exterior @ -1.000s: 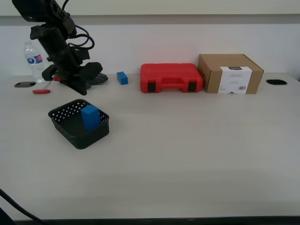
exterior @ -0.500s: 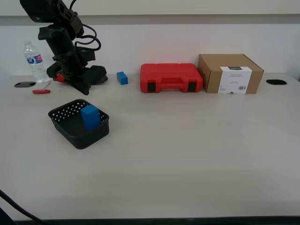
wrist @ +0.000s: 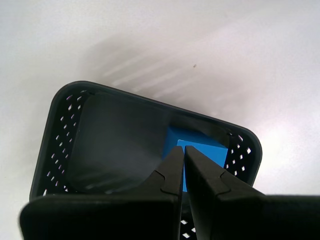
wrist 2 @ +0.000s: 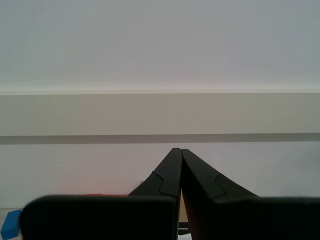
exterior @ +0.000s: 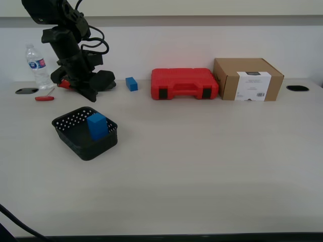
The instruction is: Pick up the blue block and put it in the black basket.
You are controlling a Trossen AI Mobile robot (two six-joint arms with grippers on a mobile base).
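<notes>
The blue block stands inside the black basket at the exterior view's left. In the first wrist view the block lies in one corner of the basket. My first gripper hangs behind and above the basket, shut and empty; in its own view its closed tips point down at the block. My second gripper is shut and empty, facing a pale wall; I cannot find it in the exterior view.
A smaller blue block, a red case and a cardboard box stand along the back. A water bottle and a red-handled tool lie at the far left.
My first arm has drawn up and back from the basket over the last second, then held still. The blue block has stayed in the basket.
</notes>
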